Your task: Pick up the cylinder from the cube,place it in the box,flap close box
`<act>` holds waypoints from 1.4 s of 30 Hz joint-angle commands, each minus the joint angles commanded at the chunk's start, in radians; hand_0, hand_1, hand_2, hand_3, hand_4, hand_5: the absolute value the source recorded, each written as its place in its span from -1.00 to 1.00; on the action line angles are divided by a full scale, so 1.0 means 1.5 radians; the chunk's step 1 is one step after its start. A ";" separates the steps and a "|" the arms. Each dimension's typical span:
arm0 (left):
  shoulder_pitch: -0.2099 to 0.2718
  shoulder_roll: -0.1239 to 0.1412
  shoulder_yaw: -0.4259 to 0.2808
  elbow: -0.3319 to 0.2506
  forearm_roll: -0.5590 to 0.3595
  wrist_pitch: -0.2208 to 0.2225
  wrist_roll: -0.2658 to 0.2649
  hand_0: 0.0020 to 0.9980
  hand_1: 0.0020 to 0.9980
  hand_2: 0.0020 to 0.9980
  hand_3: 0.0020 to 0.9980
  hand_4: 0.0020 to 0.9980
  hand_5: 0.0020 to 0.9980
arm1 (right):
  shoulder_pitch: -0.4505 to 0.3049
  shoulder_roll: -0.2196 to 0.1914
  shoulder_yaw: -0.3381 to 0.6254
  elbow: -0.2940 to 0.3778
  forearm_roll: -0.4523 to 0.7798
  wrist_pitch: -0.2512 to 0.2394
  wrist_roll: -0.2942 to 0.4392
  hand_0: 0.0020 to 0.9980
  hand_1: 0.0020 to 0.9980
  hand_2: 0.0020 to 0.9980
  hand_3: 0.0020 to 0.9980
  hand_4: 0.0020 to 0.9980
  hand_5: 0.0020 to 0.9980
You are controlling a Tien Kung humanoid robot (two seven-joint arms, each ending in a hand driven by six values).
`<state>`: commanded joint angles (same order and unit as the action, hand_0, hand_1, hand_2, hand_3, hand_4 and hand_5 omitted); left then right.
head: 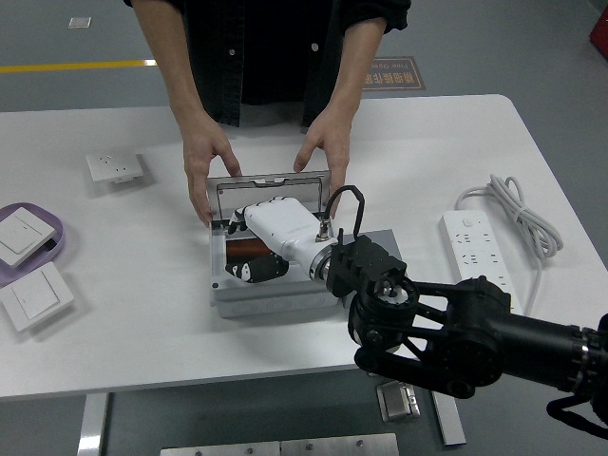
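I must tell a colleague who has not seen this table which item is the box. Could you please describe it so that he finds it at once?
Start from the white table and look at its middle, just in front of the person's hands. The box is the flat grey plastic case there, its hinged lid raised and the robot's right hand reaching inside. The wall switches and the power strip nearby are white plastic.
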<state>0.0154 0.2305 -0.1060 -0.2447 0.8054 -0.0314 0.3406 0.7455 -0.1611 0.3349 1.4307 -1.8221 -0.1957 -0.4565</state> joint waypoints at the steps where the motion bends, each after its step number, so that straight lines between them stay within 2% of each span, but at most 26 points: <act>1: 0.000 0.000 0.002 -0.001 -0.002 0.001 -0.001 0.28 0.24 0.09 0.24 0.40 -0.33 | -0.005 -0.008 0.007 0.008 0.025 -0.011 0.015 0.57 0.35 0.40 0.47 0.93 0.11; 8: 0.000 0.000 0.002 0.000 -0.004 0.001 0.000 0.28 0.25 0.09 0.24 0.40 -0.33 | -0.005 -0.070 0.056 0.090 0.201 -0.066 0.111 0.57 0.35 0.39 0.46 0.95 0.12; 12: -0.001 0.001 0.001 0.000 -0.002 0.000 0.000 0.28 0.25 0.09 0.24 0.40 -0.33 | 0.019 -0.094 0.086 0.124 0.294 -0.079 0.131 0.57 0.35 0.39 0.46 0.95 0.12; 13: -0.001 0.002 0.001 0.000 -0.002 0.000 0.000 0.28 0.25 0.09 0.24 0.40 -0.33 | 0.027 -0.100 0.094 0.127 0.316 -0.081 0.132 0.53 0.32 0.38 0.43 0.73 0.00; 14: -0.002 0.002 0.001 0.000 -0.002 0.000 0.000 0.28 0.25 0.09 0.24 0.40 -0.33 | 0.034 -0.103 0.098 0.127 0.333 -0.082 0.133 0.53 0.32 0.38 0.43 0.73 0.00; 17: -0.002 0.002 0.000 0.000 0.000 0.000 0.000 0.28 0.25 0.09 0.24 0.40 -0.33 | 0.054 -0.108 0.102 0.112 0.380 -0.085 0.137 0.53 0.32 0.38 0.43 0.73 0.00; 18: -0.002 0.003 -0.001 0.000 0.001 0.000 0.001 0.28 0.25 0.09 0.24 0.39 -0.33 | 0.063 -0.107 0.098 0.098 0.399 -0.087 0.141 0.51 0.30 0.35 0.39 0.62 -0.08; 25: -0.005 0.004 -0.003 0.000 0.006 -0.001 0.001 0.28 0.25 0.09 0.24 0.39 -0.34 | 0.117 -0.081 0.040 -0.006 0.502 -0.098 0.174 0.51 0.29 0.35 0.38 0.65 -0.06; 32: -0.006 0.004 0.001 -0.002 0.004 0.001 0.000 0.28 0.25 0.09 0.24 0.39 -0.34 | 0.125 -0.071 0.006 -0.097 0.545 -0.101 0.201 0.51 0.28 0.32 0.38 0.70 -0.02; 36: -0.006 0.003 0.007 -0.003 -0.001 0.004 -0.002 0.28 0.25 0.09 0.24 0.39 -0.34 | 0.114 -0.080 0.006 -0.086 0.533 -0.104 0.203 0.51 0.28 0.32 0.38 0.70 -0.02; 42: -0.006 0.002 0.016 -0.006 -0.013 0.005 -0.004 0.28 0.25 0.09 0.24 0.38 -0.34 | 0.083 -0.105 0.002 -0.024 0.521 -0.107 0.208 0.51 0.28 0.32 0.38 0.72 0.00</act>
<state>0.0057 0.2329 -0.0814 -0.2541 0.7854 -0.0240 0.3344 0.8699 -0.3189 0.3385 1.3944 -1.0402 -0.3556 -0.1452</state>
